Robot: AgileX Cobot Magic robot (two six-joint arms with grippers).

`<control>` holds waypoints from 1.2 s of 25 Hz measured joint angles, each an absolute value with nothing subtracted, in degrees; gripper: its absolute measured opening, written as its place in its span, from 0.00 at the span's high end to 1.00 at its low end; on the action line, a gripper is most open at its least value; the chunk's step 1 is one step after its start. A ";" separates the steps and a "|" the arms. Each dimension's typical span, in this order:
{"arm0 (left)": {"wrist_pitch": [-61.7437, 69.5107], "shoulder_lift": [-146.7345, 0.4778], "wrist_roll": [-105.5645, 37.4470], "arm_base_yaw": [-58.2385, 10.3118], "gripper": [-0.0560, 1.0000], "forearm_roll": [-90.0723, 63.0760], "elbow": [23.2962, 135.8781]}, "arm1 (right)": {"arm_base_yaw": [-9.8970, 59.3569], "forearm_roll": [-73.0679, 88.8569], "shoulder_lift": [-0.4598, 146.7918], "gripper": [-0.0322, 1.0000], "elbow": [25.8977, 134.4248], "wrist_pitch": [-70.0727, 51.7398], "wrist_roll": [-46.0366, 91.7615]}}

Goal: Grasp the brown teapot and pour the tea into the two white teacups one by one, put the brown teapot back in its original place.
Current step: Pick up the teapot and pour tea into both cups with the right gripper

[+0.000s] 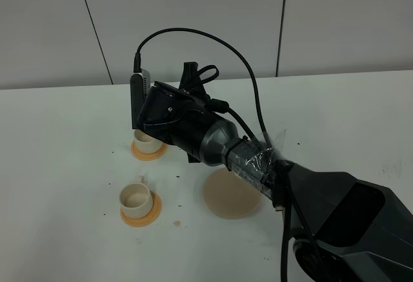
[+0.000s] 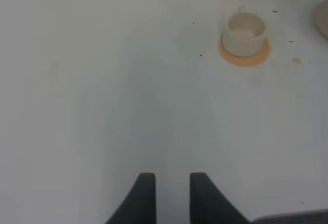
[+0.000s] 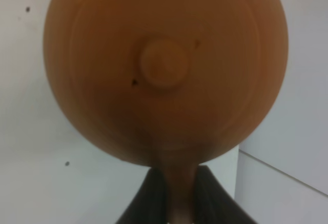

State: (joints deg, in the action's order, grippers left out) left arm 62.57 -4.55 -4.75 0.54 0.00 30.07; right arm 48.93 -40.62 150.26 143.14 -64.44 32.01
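Now our right pincer (image 3: 179, 185) grips the brown teapot (image 3: 164, 70) just ahead of it; our left pincer (image 2: 171, 188) stands narrowly parted, empty.

A plain white tabletop (image 1: 58, 185) fills the lower frame. A round orange coaster (image 1: 139, 220) lies on it at lower left, and a second orange coaster (image 1: 142, 155) lies above it. A round flat beige disc (image 1: 227, 199) lies at lower centre, apart from both. Tiny dark specks (image 2: 200, 55) dot the surface.
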 joint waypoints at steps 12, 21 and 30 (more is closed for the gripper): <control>62.57 -4.55 -4.75 0.54 0.73 0.00 30.07 | 48.93 -40.91 150.26 0.88 143.14 -64.59 32.58; 62.57 -4.55 -4.75 0.54 0.73 0.00 30.07 | 49.10 -41.72 150.26 0.88 143.14 -64.54 34.38; 62.57 -4.55 -4.75 0.54 0.73 0.00 30.07 | 50.51 -42.78 150.91 0.88 143.14 -62.94 36.55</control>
